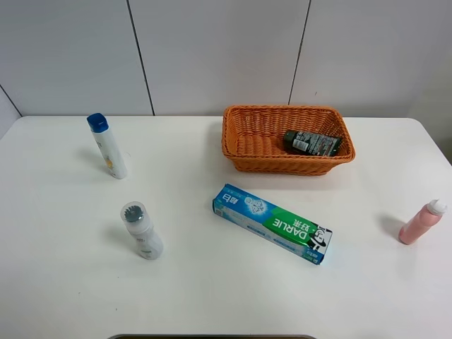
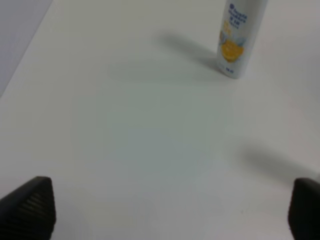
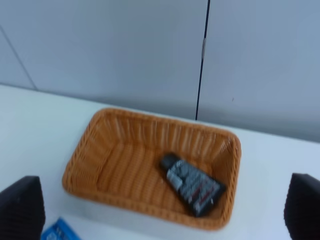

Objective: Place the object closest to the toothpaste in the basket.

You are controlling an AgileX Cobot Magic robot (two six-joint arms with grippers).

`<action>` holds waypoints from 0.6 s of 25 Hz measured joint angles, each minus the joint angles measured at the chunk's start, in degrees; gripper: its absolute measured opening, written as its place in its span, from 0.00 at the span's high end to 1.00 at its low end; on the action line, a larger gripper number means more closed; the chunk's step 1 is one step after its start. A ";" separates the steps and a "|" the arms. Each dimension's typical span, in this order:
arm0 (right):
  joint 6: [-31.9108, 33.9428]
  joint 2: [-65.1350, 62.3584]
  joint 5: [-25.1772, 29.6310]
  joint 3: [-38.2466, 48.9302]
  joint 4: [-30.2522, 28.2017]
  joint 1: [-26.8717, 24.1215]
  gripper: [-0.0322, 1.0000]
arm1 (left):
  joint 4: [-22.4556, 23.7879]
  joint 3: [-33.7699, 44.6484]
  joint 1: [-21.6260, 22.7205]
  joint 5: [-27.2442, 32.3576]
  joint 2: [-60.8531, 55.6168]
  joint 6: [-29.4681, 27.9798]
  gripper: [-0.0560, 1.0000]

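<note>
Item count: three bottles [image 1: 108,146] [image 1: 142,230] [image 1: 421,222], one toothpaste box [image 1: 272,222], one basket [image 1: 244,136], one dark tube [image 1: 312,143].

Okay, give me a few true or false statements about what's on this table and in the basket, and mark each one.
1. The orange woven basket holds a dark tube. True.
2. The green and blue toothpaste box lies inside the basket. False: it lies flat on the white table, in front of the basket.
3. The pink bottle with a white cap stands at the table's right side. True.
4. The white bottle with a blue cap has tipped over. False: it stands upright.
5. The right claw is shut on the dark tube. False: its jaws are wide apart and empty.
</note>
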 joint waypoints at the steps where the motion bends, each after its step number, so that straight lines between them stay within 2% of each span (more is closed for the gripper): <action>1: 0.00 -1.03 1.38 0.00 -0.08 0.00 0.01 | 0.00 0.00 0.00 0.00 0.00 0.00 0.06; 10: 0.00 -9.95 10.24 0.00 -3.69 -0.07 0.01 | 0.00 0.00 0.00 0.00 0.00 0.00 0.06; 15: 0.00 -16.16 12.15 -0.06 -3.94 -4.27 0.01 | 0.00 0.00 0.00 0.00 0.00 0.00 0.06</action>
